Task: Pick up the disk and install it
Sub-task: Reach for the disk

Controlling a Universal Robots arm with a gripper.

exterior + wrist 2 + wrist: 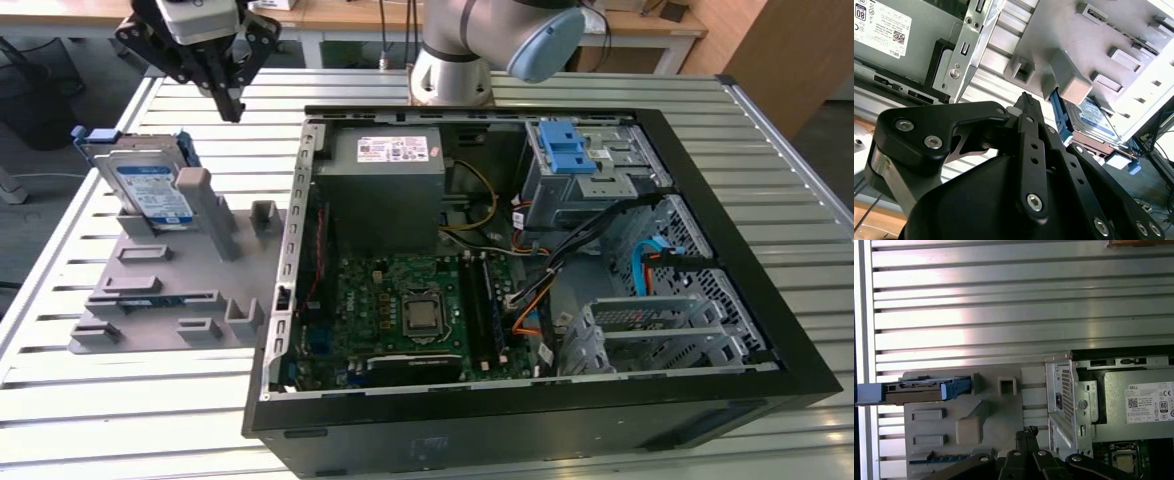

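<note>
The disk, a silver drive with a blue-and-white label in a blue carrier, stands on edge against a post of the grey fixture at the exterior view's left. It appears edge-on in the first wrist view as the disk, and partly behind a fixture post in the second wrist view as the disk. My gripper hangs above the table, behind the disk and a little toward the case. Its fingers meet at a point and hold nothing; the gripper shows the same in both wrist views.
An open black computer case lies on the slatted metal table. Inside are a grey power-supply box, a motherboard, loose cables, and a metal drive bay with a blue latch piece on top.
</note>
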